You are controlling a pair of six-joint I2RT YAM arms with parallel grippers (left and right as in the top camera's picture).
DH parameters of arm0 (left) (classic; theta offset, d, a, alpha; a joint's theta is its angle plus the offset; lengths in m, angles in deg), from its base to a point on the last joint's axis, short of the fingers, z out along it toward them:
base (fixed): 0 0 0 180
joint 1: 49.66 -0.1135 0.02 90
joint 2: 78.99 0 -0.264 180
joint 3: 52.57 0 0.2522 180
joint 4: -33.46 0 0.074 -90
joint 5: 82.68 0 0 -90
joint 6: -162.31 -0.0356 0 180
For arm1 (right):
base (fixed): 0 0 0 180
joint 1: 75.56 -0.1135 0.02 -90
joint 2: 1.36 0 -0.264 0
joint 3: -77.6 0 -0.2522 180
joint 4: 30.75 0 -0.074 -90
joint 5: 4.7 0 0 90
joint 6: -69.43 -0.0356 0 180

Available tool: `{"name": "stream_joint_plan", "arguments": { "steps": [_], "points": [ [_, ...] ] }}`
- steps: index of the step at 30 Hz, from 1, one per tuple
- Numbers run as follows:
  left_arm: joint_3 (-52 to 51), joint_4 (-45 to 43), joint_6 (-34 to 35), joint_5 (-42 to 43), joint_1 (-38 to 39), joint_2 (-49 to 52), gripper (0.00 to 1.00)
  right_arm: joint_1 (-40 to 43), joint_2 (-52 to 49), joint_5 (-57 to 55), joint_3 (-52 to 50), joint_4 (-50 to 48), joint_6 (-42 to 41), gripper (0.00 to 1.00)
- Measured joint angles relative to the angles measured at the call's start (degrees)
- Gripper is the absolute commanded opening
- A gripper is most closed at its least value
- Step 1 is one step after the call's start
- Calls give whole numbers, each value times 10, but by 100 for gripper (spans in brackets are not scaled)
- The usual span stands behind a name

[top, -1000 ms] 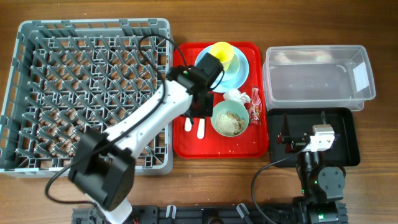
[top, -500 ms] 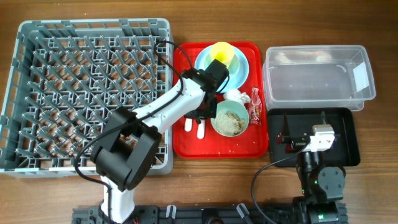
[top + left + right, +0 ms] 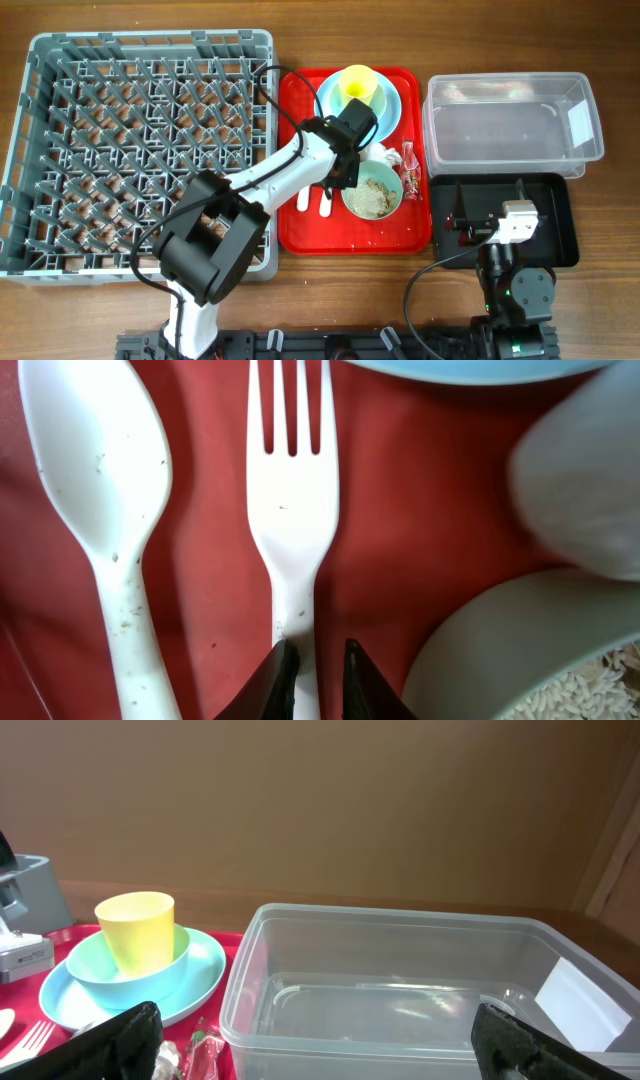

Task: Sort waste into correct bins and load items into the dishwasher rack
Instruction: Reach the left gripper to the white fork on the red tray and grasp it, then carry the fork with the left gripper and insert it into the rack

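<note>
From overhead, the left hand is low over the red serving tray, at the heads of the white fork and spoon, just beside the bowl of rice scraps. The yellow cup stands on the blue plate. The napkin lies between plate and bowl, the red wrapper to the right of the bowl. The grey rack fills the desk's left side. The right hand hangs over the black tray, below the clear tub.

At the left wrist, the left hand has its fingers a narrow gap apart, straddling the handle of the fork, which lies flat on the red tray beside the spoon. A strip of red shows between the handle and one finger. The bowl's rim is at the lower right.

At the right wrist, the right hand is spread wide, holding nothing. The tub lies ahead, with the cup and plate to its left.
</note>
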Motion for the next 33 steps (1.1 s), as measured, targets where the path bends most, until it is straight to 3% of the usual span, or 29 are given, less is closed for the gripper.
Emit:
{"name": "stream_joint_plan", "arguments": {
  "steps": [19, 27, 29, 30, 33],
  "points": [
    [-18, 26, 0, -10, -12, -30, 21, 0, 0, 0, 0, 0, 0, 100],
    [-67, -36, 0, -10, -8, -30, 22, 0, 0, 0, 0, 0, 0, 100],
    [-79, -59, 0, -10, -8, -35, 16, 0, 0, 0, 0, 0, 0, 100],
    [-87, -72, 0, -10, -8, -39, 4, 0, 0, 0, 0, 0, 0, 100],
    [-100, -90, 2, -12, -8, -46, 4, 0, 0, 0, 0, 0, 0, 100]
  ]
}}
